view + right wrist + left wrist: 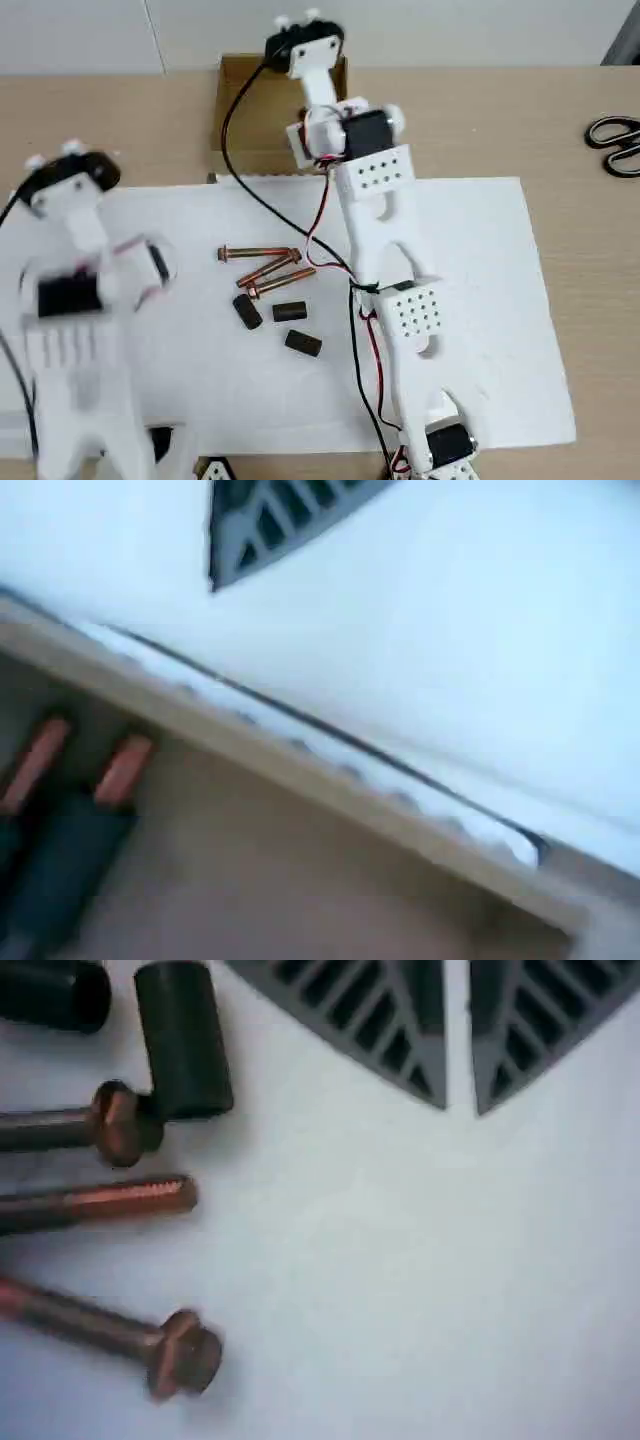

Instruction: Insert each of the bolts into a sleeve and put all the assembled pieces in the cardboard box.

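The left gripper (460,1095) is hovering over the white paper (420,1290), its fingers (380,1020) all but pressed together: a thin slit between them and nothing in it. A black sleeve (182,1045) is lying nearest, off to one side and apart from the tips, its end seemingly touching the head of a copper bolt (70,1130). Two more bolts are lying just beyond.

The danger: coming down this narrow, the fingers would be shoving rather than gripping, and these round pieces are likely to roll. The bolts are also crowding together near the paper's middle, so a pinch may drag a neighbour.

The right gripper (300,40) is hanging over the cardboard box (235,100) at the paper's far edge. I cannot tell its state. Assembled pieces (60,860) are lying inside.
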Motion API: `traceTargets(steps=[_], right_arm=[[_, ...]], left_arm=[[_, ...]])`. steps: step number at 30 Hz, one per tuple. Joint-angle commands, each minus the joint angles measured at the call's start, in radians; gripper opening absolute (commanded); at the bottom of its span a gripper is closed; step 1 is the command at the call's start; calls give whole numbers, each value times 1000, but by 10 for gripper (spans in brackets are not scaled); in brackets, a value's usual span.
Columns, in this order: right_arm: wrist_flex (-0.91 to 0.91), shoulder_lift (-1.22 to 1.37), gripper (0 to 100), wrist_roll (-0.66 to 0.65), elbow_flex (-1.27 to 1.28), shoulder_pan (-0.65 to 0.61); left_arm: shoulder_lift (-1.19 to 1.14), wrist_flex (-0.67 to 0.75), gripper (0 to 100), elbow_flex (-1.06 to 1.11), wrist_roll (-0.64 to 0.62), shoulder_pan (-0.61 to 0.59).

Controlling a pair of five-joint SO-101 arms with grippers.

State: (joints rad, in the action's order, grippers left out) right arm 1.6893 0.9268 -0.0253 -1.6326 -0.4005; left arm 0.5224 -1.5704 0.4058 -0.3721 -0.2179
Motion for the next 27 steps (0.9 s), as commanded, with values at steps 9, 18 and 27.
traceTargets(steps=[9,18,27], right_arm=[[8,-716,354,6,646,12],[-8,-1187,354,5,1335,18],[-24,-1406,354,-64,1553,38]], left_arm=[[-543,-184,8,-641,192,216],[-601,-183,8,-615,698,253],[-767,-181,7,-611,684,161]])
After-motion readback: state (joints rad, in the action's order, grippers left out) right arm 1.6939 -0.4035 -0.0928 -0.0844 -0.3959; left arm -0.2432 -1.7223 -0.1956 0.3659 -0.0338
